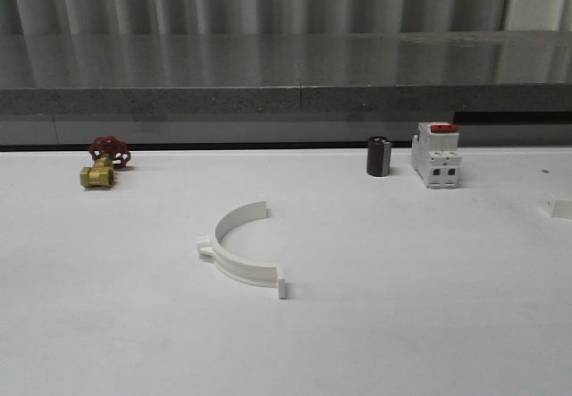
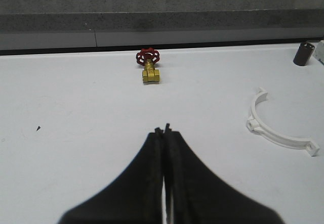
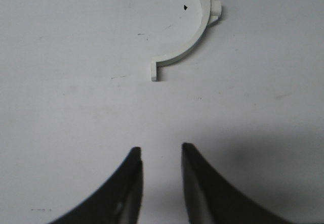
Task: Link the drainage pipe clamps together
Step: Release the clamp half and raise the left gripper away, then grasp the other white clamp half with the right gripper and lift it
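Observation:
One white drainage pipe clamp (image 1: 239, 255) lies flat on the white table, mid-table, its arc bulging left with a small tab at mid-arc. The left wrist view has it (image 2: 276, 132) off to the side of my left gripper (image 2: 164, 129), which is shut with nothing between its fingers and hangs over bare table. My right gripper (image 3: 161, 150) is open and empty above the table. Ahead of it, a short way off, lies a white clamp half (image 3: 191, 47) with a flat end tab and a mid-arc tab. Whether this is the same half, I cannot tell.
A brass valve with a red handwheel (image 1: 105, 162) sits at the back left. A dark cylinder (image 1: 379, 156) and a white breaker with a red switch (image 1: 436, 155) stand at the back right. A small white block (image 1: 560, 206) lies at the right edge.

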You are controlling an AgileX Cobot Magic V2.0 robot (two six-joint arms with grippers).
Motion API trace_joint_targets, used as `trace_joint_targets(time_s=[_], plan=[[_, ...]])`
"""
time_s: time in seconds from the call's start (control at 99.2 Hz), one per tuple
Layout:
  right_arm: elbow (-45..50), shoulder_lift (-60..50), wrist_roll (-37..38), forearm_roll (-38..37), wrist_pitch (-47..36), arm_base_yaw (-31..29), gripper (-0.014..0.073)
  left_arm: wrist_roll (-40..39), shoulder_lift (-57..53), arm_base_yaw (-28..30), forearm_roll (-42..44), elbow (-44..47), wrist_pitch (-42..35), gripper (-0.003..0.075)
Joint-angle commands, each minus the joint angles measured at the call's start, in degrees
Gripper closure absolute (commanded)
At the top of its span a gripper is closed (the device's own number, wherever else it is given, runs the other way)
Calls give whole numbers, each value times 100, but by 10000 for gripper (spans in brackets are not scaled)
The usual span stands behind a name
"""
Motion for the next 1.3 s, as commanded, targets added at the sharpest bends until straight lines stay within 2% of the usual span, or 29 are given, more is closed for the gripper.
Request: trace_joint_targets(time_s=[0.0, 0.071, 0.242, 0.373, 0.383, 0.957, 1.038, 1.159, 1.229, 1.29], plan=[[-479, 581, -31, 18, -222, -5, 149, 0, 48, 36, -62, -157, -452, 740], [-819, 1161, 0, 18, -187, -7, 74, 0, 48, 36, -62, -157, -452, 740], [-1551, 2304, 86, 18, 51, -229, 76, 0, 48, 36, -62, -157, -452, 740], [-2096, 3030, 86, 18, 197, -564, 76, 0, 48, 36, -62, -157, -452, 740], [-2359, 3368, 86, 18, 218, -714, 76, 0, 48, 36, -62, -157, -452, 740], [-3481, 5104, 81, 58, 290, -811, 85, 0, 48, 36, -62, -157, -452, 740], [-3513, 5157, 81, 58, 326, -811, 216, 0, 48, 36, -62, -157, -452, 740], [-3514, 5169, 81, 64, 388, -811, 534, 0, 48, 36, -62, -157, -452, 740], [-3526, 5164, 81, 71, 388, -811, 628, 0, 48, 36, -62, -157, -452, 740], [-3534, 5160, 81, 65, 317, -811, 653, 0, 48, 36, -62, -157, -452, 740]])
